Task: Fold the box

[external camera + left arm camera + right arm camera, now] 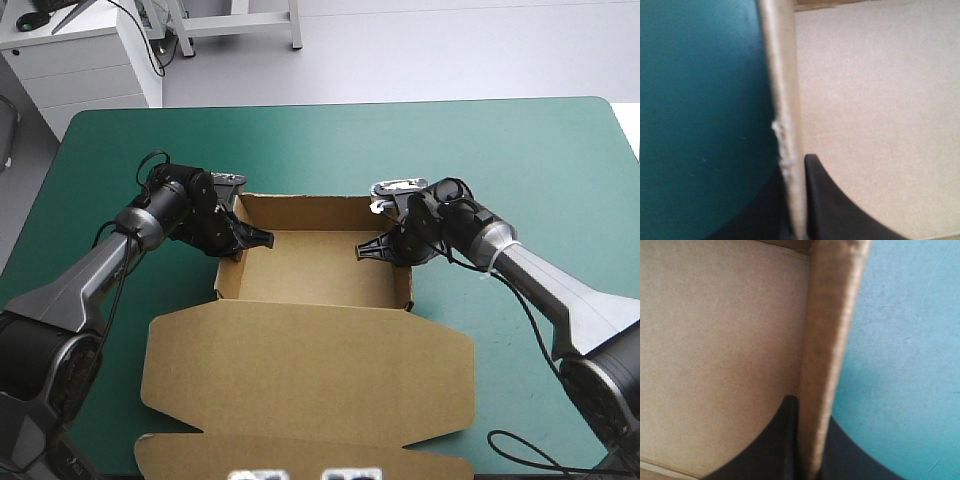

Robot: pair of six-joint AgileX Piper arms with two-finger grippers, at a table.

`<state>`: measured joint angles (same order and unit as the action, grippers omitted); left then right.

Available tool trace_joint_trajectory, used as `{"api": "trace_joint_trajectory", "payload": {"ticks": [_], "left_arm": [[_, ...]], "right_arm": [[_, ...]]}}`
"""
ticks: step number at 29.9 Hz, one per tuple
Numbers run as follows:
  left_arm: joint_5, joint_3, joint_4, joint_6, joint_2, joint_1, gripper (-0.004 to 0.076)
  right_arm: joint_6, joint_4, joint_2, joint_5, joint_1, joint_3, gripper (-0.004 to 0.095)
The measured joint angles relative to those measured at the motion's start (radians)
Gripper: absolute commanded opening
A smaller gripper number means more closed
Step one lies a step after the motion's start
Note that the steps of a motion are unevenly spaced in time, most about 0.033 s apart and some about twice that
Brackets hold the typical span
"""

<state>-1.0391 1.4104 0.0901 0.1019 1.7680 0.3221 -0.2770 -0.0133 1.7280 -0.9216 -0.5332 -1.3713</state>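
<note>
The brown box (pixel 315 268) stands mid-table as an open tray with its walls raised. Its lid (pixel 310 375) lies flat toward the near edge. My left gripper (pixel 240 235) is shut on the box's left wall (pixel 785 100), one black finger (pixel 835 210) inside the tray and the other outside over the teal-green cover. My right gripper (pixel 392 243) is shut on the box's right wall (pixel 832 340), with a black finger (pixel 777 445) inside and its mate outside. Both walls stand upright between the fingers.
The teal-green table cover (pixel 330 140) lies bare beyond the box and to both sides. The flat lid and its front flap (pixel 300 462) reach the table's near edge. A white cabinet (pixel 85 60) stands past the far left corner.
</note>
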Motion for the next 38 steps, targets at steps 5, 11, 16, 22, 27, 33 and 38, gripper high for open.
{"api": "trace_joint_trajectory", "payload": {"ticks": [5, 11, 16, 22, 27, 33, 38], "left_arm": [[0.006, 0.005, 0.0, -0.004, 0.011, 0.0, -0.0007], [0.018, 0.009, 0.001, -0.011, 0.016, 0.0, 0.0031], [0.02, 0.01, 0.004, -0.022, 0.019, 0.001, 0.0179], [0.014, 0.01, 0.006, -0.042, 0.028, 0.001, 0.0414], [-0.007, 0.036, 0.004, -0.042, 0.029, 0.001, 0.0454], [-0.062, 0.121, -0.002, -0.042, 0.029, 0.001, 0.0454], [-0.133, 0.198, -0.062, -0.043, 0.029, 0.001, 0.0454]], "right_arm": [[-0.011, -0.02, 0.0, 0.001, -0.002, 0.001, -0.0005], [-0.082, -0.069, 0.0, -0.006, -0.007, 0.001, 0.0263], [-0.073, -0.113, 0.0, -0.006, -0.007, 0.002, 0.0475], [-0.074, -0.129, 0.0, -0.006, -0.007, 0.002, 0.0505], [-0.074, -0.123, 0.0, -0.014, -0.007, -0.014, 0.0503], [-0.073, -0.111, 0.0, -0.06, -0.007, -0.123, 0.0503], [-0.071, -0.134, 0.0, -0.157, -0.007, -0.218, 0.0487]]}}
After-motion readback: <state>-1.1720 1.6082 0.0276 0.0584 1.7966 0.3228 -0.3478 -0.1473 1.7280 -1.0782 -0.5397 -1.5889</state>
